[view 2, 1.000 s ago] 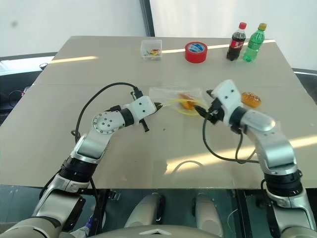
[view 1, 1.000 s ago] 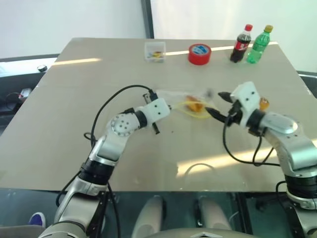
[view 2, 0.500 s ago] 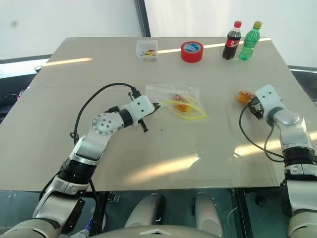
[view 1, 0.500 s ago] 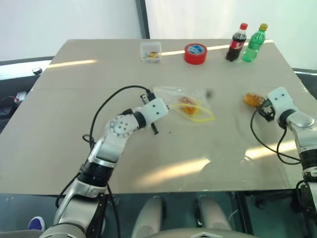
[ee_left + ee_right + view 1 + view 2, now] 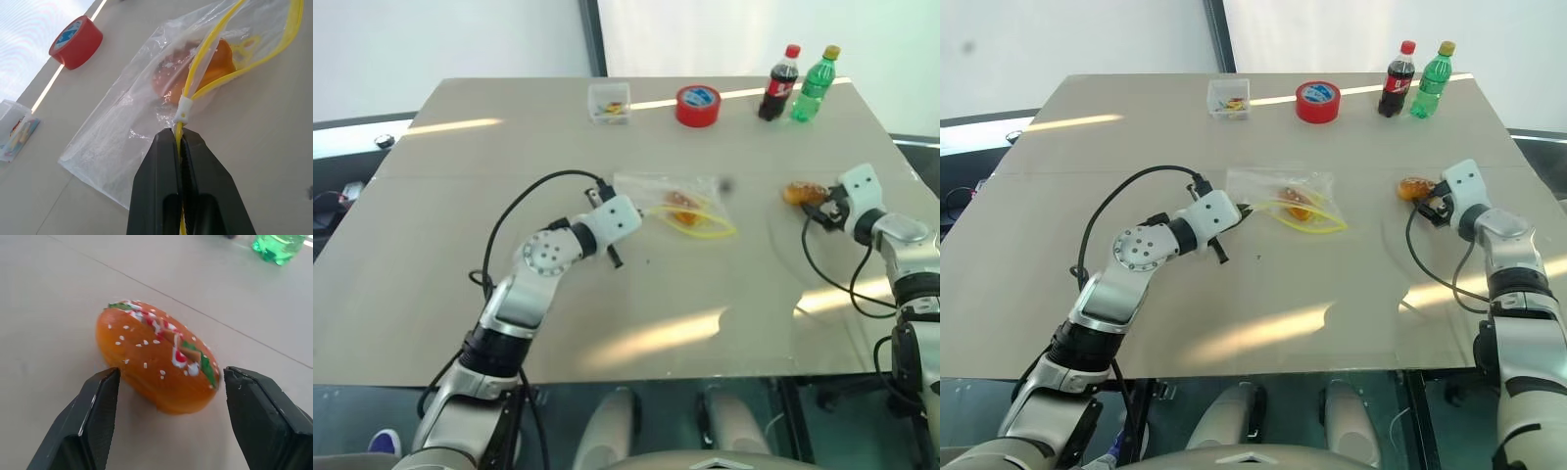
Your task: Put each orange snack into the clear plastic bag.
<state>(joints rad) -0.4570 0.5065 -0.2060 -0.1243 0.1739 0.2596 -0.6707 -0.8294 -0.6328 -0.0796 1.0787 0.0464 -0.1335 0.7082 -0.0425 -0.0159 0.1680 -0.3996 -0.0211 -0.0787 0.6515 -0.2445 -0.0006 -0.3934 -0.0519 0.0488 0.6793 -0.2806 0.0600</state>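
The clear plastic bag (image 5: 674, 199) lies flat at mid-table, its yellow-edged mouth gaping toward the right. One orange snack (image 5: 215, 64) sits inside it. My left gripper (image 5: 180, 140) is shut on the bag's yellow strip at the near corner of the mouth. A second orange snack (image 5: 155, 361), a sesame-topped bun shape, rests on the table at the right (image 5: 800, 192). My right gripper (image 5: 169, 377) is open, with one finger on each side of this snack and a small gap to it on both sides.
Along the far edge stand a small clear box (image 5: 609, 101), a red tape roll (image 5: 697, 104), a cola bottle (image 5: 777, 83) and a green bottle (image 5: 810, 85). The table's right edge runs close behind my right arm (image 5: 901, 240).
My right gripper has swung away from the bag's mouth to the right and now straddles the loose snack. The left gripper keeps its hold on the bag.
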